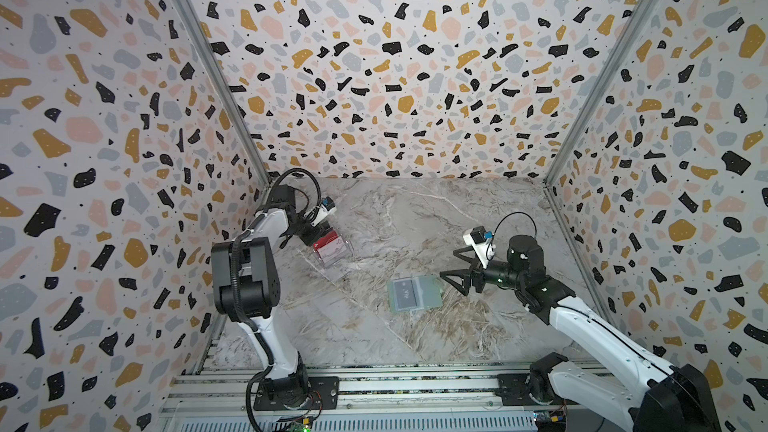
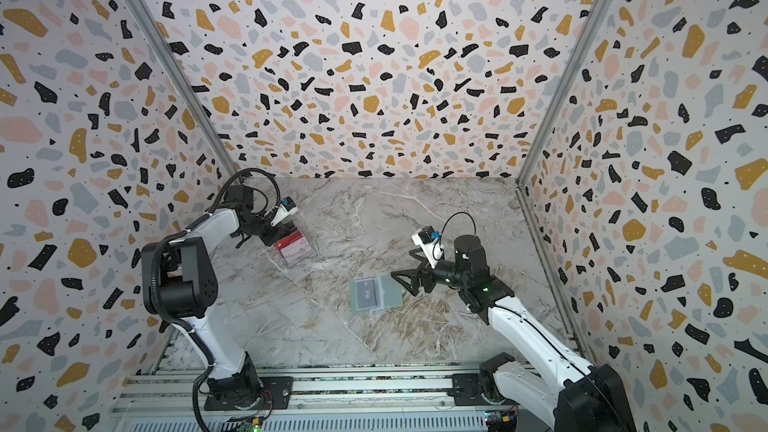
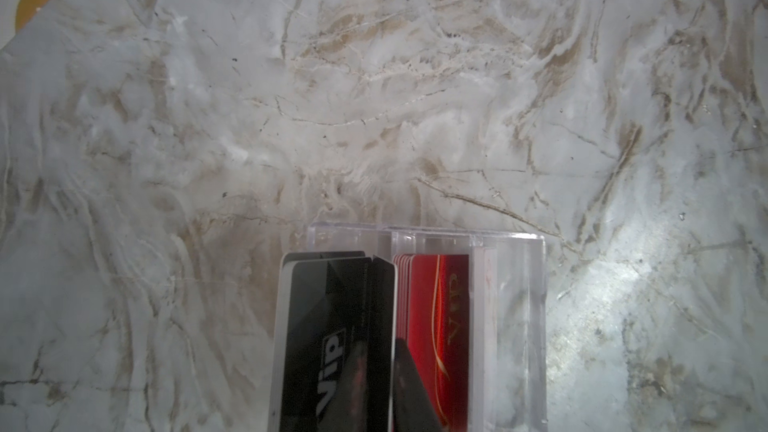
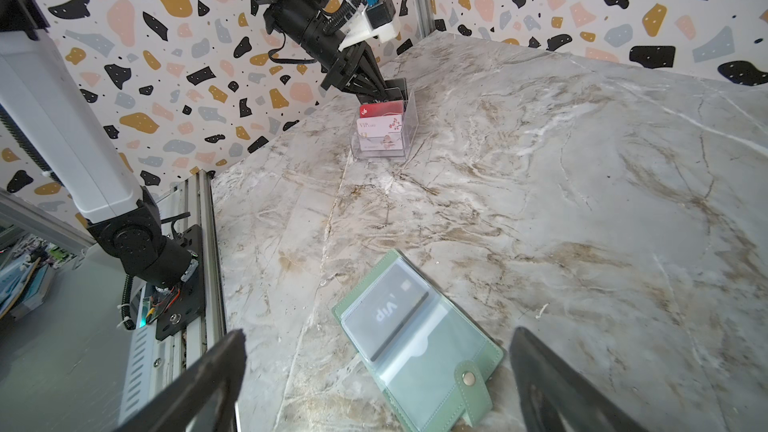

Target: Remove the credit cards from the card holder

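Partway done, by the look of it. The card holder (image 1: 432,290) lies open and flat mid-surface (image 1: 457,209), with one dark grey Vip card (image 4: 388,309) inside a clear sleeve; the facing sleeve looks empty. That card is left to pull.

The clear box (image 4: 411,118) sits well apart, near the far left corner. It holds red cards (image 4: 382,108), and a white-pink card (image 4: 380,124) with flowers stands in front of them. Probably that one is already out of the holder.

The left claw (image 4: 380,95) is down in the back of the box at a black Vip card (image 3: 328,326), jaws nearly together around its top edge. Cannot tell whether it is grasping the card or has let go; the card looks seated in its slot.

The right claw (image 1: 449,263) is released, jaws spread wide and empty, and hovers just beside the holder's snap-strap side without touching it.

Left to do: get the left claw clear of the box, then extract the sleeved card.
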You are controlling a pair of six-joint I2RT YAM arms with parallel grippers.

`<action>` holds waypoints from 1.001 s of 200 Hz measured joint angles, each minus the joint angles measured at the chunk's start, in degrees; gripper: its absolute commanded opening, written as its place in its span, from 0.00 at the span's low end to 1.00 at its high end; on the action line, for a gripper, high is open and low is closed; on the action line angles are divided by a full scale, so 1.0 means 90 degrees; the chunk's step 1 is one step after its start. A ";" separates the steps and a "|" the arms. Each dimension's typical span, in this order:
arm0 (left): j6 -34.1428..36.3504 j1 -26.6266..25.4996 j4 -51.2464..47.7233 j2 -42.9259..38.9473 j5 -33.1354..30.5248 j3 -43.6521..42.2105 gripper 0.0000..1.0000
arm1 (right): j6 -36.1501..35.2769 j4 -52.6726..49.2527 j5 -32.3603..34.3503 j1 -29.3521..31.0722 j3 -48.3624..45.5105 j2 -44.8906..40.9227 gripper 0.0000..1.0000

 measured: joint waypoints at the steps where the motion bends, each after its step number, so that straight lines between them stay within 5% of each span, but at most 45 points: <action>1: -0.0002 0.0000 0.0002 0.0000 -0.0005 0.0000 0.16 | 0.0000 0.0000 0.0000 0.0000 0.0000 0.0000 0.99; 143: -0.0435 0.0000 0.0549 -0.0690 -0.0369 -0.0192 0.29 | 0.0010 0.0078 0.0182 0.0000 -0.0046 0.0002 0.99; 200: -0.1258 -0.0321 0.0835 -0.1355 -0.0636 -0.0369 0.36 | 0.0175 0.0114 0.0729 0.0000 -0.0095 0.0083 0.98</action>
